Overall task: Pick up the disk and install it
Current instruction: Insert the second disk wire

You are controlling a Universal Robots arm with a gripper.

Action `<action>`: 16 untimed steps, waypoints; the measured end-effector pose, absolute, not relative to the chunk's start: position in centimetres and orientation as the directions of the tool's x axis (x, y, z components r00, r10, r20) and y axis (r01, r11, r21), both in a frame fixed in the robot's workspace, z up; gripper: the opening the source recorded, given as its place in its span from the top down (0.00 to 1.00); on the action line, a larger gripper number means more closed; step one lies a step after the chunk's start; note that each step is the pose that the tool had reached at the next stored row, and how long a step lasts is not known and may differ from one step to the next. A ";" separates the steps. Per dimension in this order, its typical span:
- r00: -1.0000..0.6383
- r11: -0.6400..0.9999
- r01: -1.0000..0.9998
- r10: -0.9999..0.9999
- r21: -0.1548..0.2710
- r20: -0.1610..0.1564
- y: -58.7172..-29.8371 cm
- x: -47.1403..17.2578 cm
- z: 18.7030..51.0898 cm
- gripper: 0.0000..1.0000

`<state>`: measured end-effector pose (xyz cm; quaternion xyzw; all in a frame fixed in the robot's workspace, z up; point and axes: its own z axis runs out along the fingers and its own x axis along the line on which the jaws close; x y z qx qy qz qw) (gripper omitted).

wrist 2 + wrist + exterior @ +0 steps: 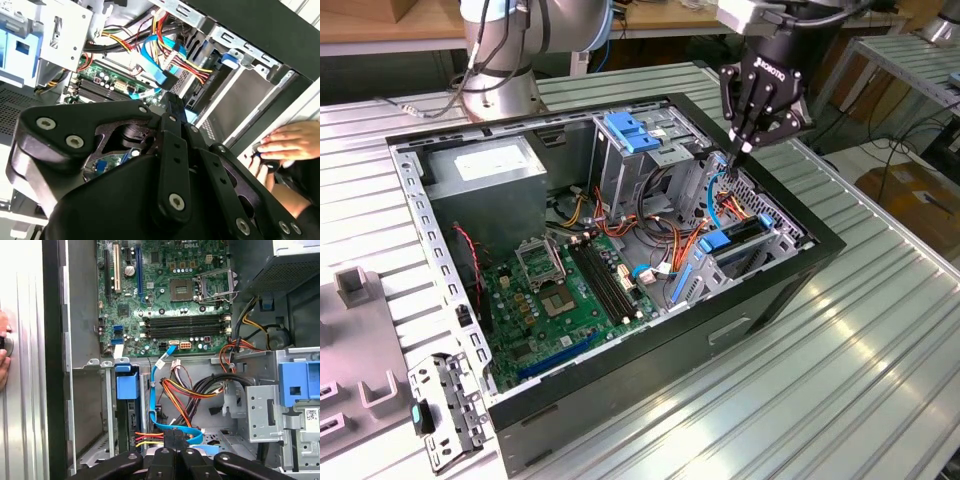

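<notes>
– Disk point(735, 236) position?
– Found it standing on edge inside the drive bay at the case corner on the exterior view's right, blue carrier end up. Logged the same blue carrier tab in the first wrist view point(127, 386), with the dark edge of the drive running along the bay wall behind it.

– Gripper point(744, 150)?
– Saw it hanging tips-down over that corner of the open computer case point(620, 410), near the disk but apart from it. Noted fingers pressed together, with nothing visible between them; confirmed in both wrist views point(173, 436) point(168, 102). Placed the tips just beside the blue data cable point(720, 195); could not tell whether touching.

– Nearby items?
– Recorded a bundle of orange, red and yellow wires point(192, 390) beside the bay and a metal cage with a blue latch point(628, 130) on top. Marked the green motherboard point(560, 290) flat on the case floor and a grey power supply box point(485, 170) with a white sticker in the corner on the exterior view's left.

– Outside the case?
– Noted a ribbed metal table point(840, 380) under everything and a loose metal bracket point(445, 410) lying by the case on the exterior view's left. Spotted a person's hands holding a dark object, well away across the table from the case wall next to the bay.
</notes>
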<state>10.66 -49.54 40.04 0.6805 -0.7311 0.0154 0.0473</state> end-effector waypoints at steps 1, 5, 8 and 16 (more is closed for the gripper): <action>-0.069 0.074 -0.996 -0.992 0.042 0.101 -49.3 10.7 40.0 0.89; -0.069 0.076 -0.996 -0.987 0.041 0.147 -47.8 10.7 40.0 0.89; -0.067 0.075 -0.996 -0.983 0.040 0.172 -46.3 10.6 40.0 0.89; -0.063 0.077 -0.996 -0.959 0.041 0.275 -44.3 10.7 39.7 0.89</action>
